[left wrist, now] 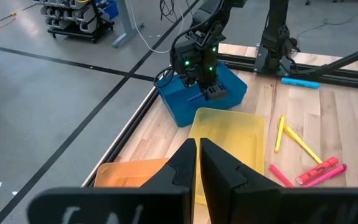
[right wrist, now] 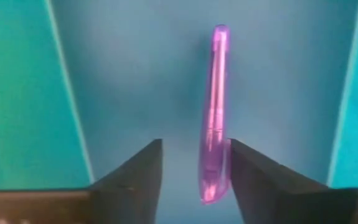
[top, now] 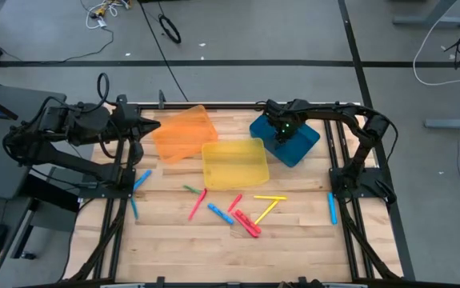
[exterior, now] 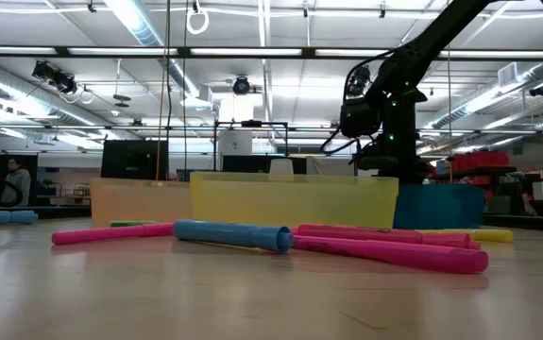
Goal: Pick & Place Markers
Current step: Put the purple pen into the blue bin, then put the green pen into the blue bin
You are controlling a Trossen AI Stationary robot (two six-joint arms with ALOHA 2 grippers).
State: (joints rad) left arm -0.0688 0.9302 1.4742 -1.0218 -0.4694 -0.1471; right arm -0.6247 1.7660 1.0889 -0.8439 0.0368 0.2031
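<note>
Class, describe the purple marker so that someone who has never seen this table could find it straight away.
Find the blue tray at the table's far right corner, beside the yellow tray. The right gripper hangs over it, jaws open. The purple marker lies between them on the tray floor, the only purple one and the only marker seen inside a tray.

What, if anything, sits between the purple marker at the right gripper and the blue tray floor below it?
Nothing visible. The right gripper is open over the blue tray, the purple marker against one finger, with only bare tray floor beneath.
</note>
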